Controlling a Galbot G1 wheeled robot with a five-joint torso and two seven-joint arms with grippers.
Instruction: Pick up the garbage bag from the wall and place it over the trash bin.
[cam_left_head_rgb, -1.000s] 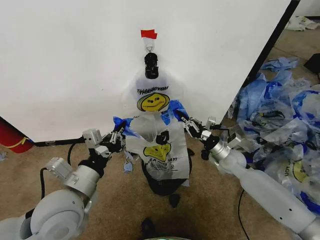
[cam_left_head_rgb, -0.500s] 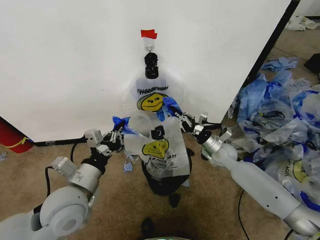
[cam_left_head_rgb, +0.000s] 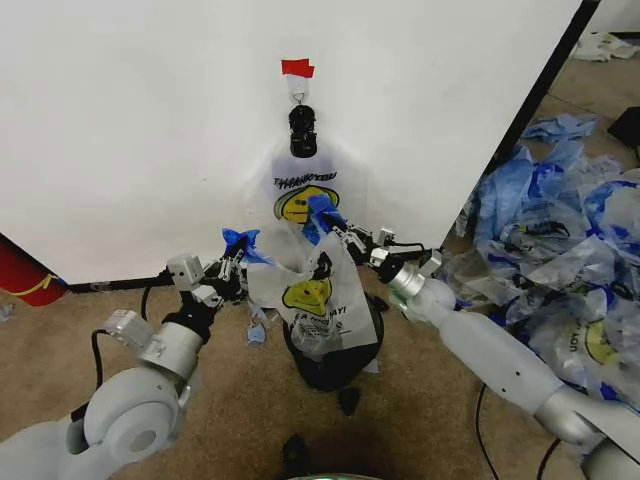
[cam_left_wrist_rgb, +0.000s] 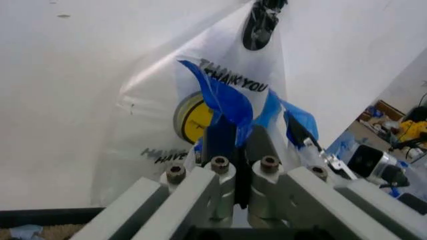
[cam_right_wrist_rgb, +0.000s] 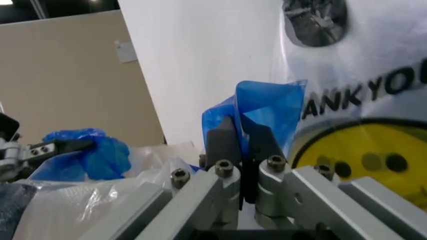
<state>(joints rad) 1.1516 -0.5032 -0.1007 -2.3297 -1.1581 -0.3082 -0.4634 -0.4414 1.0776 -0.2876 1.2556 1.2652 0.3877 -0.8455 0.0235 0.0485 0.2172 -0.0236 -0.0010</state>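
Now both grippers, left (cam_left_head_rgb: 232, 262) and right (cam_left_head_rgb: 330, 222), pinch the garbage bag's (cam_left_head_rgb: 310, 295) blue handles between their fingers.

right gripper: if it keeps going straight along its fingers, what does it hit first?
Likely the white board. The right gripper, shut on the garbage bag's blue handle, points at it, left of the smiley print, in the right wrist view. The gap is unclear.

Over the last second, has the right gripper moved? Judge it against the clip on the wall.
Yes. The right gripper, shut on the garbage bag handle, has moved toward the robot's left, closer beneath the black clip on the wall.
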